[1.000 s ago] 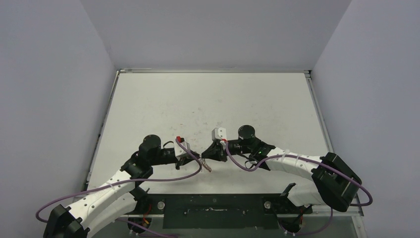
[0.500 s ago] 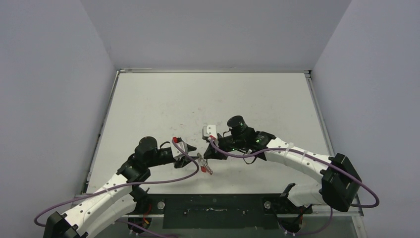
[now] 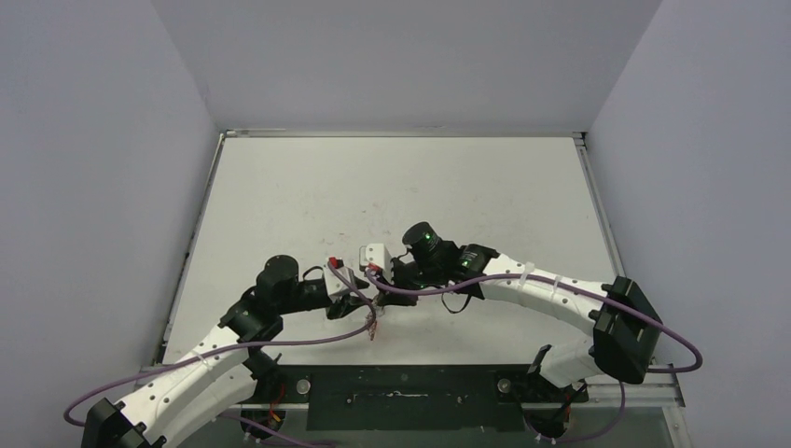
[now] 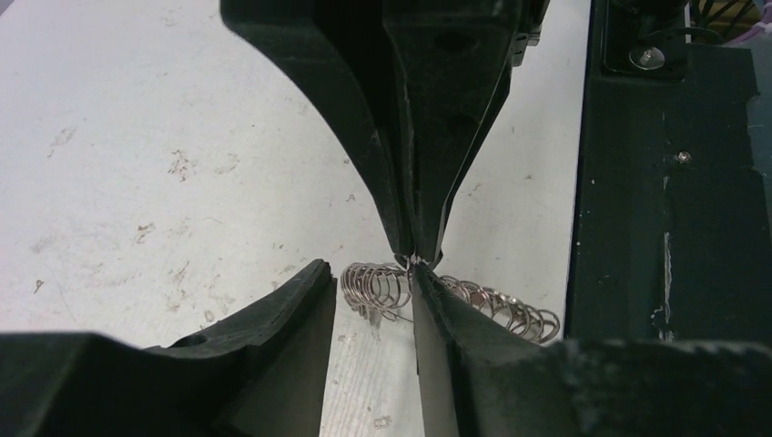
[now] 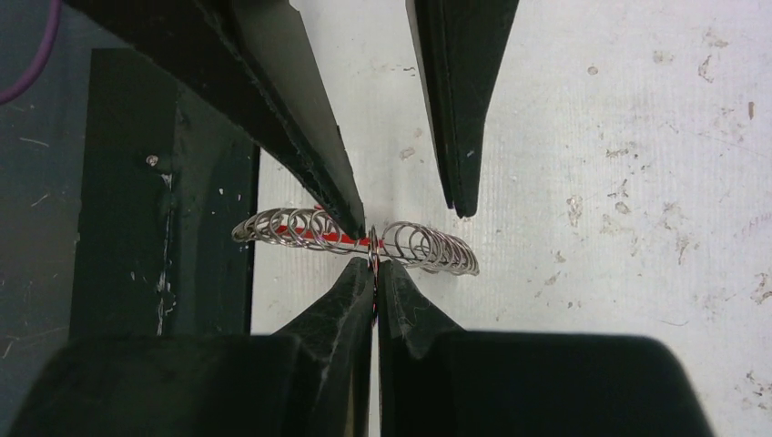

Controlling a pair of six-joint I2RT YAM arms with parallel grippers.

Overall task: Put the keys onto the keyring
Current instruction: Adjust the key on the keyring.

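Observation:
The keyring (image 5: 319, 235) is a thin ring with a red sleeve and many small silver loops (image 5: 428, 246) strung on it. It hangs low over the white table (image 3: 392, 187), near its front edge. My right gripper (image 5: 374, 262) is shut on the ring's wire; in the top view that gripper (image 3: 381, 295) sits right against my left gripper (image 3: 360, 301). The left gripper (image 4: 371, 273) stands open, its fingers (image 4: 273, 346) on either side of the silver loops (image 4: 382, 287), and one tip touches the ring. The keyring (image 3: 373, 323) dangles below both. Separate keys are out of view.
A dark metal strip (image 3: 401, 383) runs along the table's front edge, close beside the ring (image 4: 665, 182). Purple cables (image 3: 308, 341) loop off both arms. Pale walls enclose the table on the left, right and far sides.
My left gripper has gone from shut to open. The right gripper has turned in place with the keyring, and the two grippers still meet at about the same spot.

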